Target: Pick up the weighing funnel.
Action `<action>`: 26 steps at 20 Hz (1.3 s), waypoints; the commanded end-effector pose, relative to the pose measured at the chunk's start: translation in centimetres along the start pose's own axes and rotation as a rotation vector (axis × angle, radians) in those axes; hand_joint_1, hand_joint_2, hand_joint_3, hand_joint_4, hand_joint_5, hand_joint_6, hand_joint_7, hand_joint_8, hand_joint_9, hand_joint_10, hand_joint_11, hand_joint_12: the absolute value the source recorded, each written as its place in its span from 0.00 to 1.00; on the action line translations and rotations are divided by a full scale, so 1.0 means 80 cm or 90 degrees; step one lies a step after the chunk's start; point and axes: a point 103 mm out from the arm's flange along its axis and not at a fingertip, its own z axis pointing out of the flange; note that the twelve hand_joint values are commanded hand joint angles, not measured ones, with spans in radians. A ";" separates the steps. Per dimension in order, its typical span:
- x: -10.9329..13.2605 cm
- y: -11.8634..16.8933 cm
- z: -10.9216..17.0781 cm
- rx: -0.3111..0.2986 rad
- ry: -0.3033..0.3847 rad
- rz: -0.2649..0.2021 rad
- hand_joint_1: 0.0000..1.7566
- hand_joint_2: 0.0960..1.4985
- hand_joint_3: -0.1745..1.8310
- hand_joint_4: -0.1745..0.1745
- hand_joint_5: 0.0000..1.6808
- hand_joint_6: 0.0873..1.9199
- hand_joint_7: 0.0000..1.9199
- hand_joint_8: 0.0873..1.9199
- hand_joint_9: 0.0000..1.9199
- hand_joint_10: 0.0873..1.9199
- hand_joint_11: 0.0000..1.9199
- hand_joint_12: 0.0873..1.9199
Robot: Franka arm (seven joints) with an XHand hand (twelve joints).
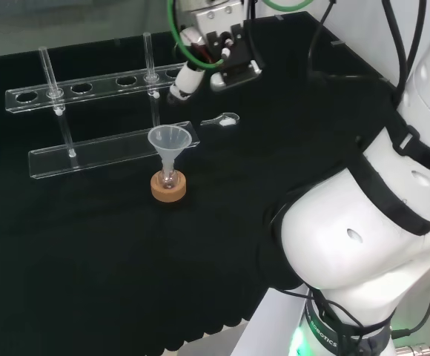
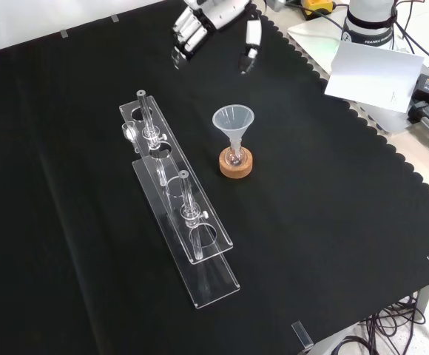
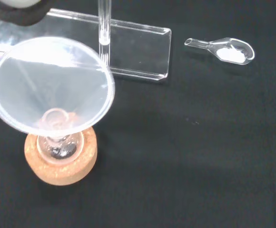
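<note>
Black-clothed bench [image 1: 89, 259] bears weighing funnel [image 1: 225, 119], cork ring [image 1: 169, 187], clear rack [image 1: 104, 152].

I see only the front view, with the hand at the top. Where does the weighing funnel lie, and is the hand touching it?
Observer: In the head view the weighing funnel lies on the cloth, just right of the rack's end. The hand is apart from it.
Operator: Is there something inside it?
Observer: Yes, the wrist view shows white powder in its scoop.
Operator: Which way does its stem point?
Observer: In the head view it points left, toward the rack.
</note>
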 end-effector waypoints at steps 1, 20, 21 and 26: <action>-0.049 0.009 0.004 -0.018 0.069 -0.005 0.40 0.42 0.27 0.24 0.19 0.00 0.04 0.35 0.20 0.34 0.16 0.70; -0.197 0.127 0.056 -0.031 0.110 0.011 0.49 0.39 0.32 0.33 0.34 0.00 0.18 0.35 0.33 0.28 0.22 0.67; -0.202 0.137 0.060 -0.026 0.108 0.009 0.50 0.39 0.32 0.34 0.34 0.00 0.18 0.35 0.33 0.28 0.22 0.67; -0.226 0.179 0.086 -0.009 0.088 0.001 0.50 0.38 0.33 0.35 0.35 0.01 0.19 0.35 0.33 0.27 0.23 0.66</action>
